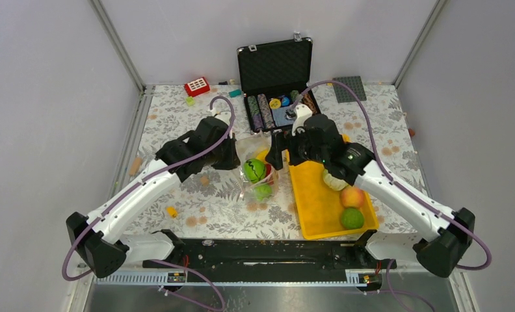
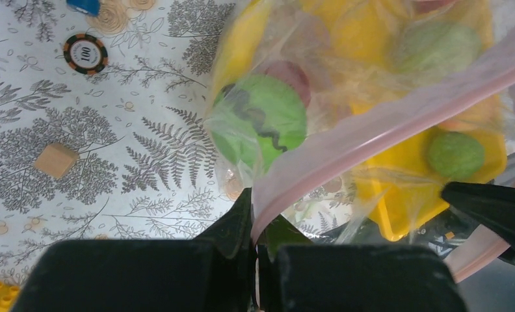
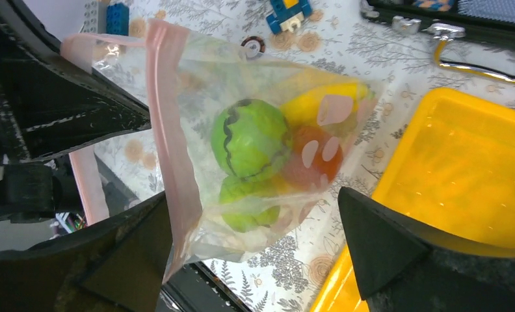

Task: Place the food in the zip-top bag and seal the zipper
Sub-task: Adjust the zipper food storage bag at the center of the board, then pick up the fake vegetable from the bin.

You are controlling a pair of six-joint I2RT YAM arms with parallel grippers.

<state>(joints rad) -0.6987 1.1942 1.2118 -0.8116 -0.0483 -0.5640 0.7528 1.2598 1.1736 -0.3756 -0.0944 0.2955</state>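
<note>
The zip-top bag point(image 1: 248, 148) hangs between my two grippers. It holds a green ball with a dark wavy line point(image 3: 250, 138), a yellow banana point(image 3: 320, 104), a red one point(image 3: 310, 156) and a second green one point(image 3: 248, 205). My left gripper point(image 2: 258, 218) is shut on the pinkish zipper point(image 2: 385, 123) at one end of the bag's mouth. My right gripper point(image 3: 255, 247) is wide open, with the bag's lower part hanging between its fingers and the zipper point(image 3: 167, 117) close to its left finger. A peach point(image 1: 352, 195), a green round one point(image 1: 352, 218) and a pale green one point(image 1: 335, 181) lie on the yellow tray point(image 1: 313, 201).
An open black case of poker chips point(image 1: 277, 78) stands at the back, with a red brick point(image 1: 196, 86) to its left and a grey baseplate point(image 1: 350, 86) to its right. A loose chip point(image 2: 85, 52), a wooden block point(image 2: 56, 160) and a yellow brick point(image 1: 171, 211) lie on the patterned cloth.
</note>
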